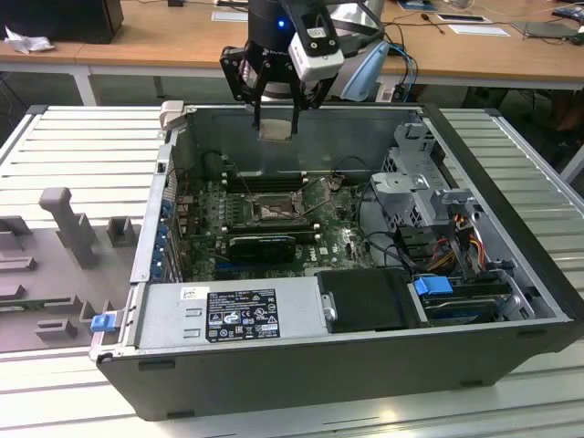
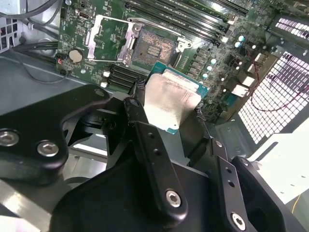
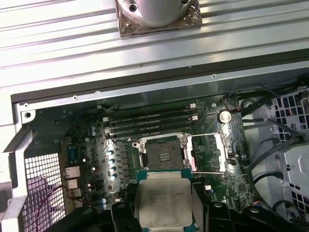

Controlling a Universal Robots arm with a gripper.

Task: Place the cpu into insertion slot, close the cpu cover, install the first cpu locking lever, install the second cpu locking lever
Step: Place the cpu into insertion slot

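A long light-brown wooden desk (image 1: 137, 53) runs across the far side of the exterior view, carried on a white metal frame (image 1: 84, 87). On it lie a black box-shaped case (image 1: 64, 18), a crumpled white scrap of paper (image 1: 26, 40) and flat white sheets (image 1: 477, 29). Nearer, a ribbed silver aluminium work table (image 1: 82, 137) spreads to both sides, shining under bright, even light. A grey moulded plastic fixture (image 1: 64, 228) stands on it at the exterior view's left.

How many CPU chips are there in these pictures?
1. The cpu is held in the gripper, above the open computer case; the insertion slot is empty. Another could lie hidden inside the case.
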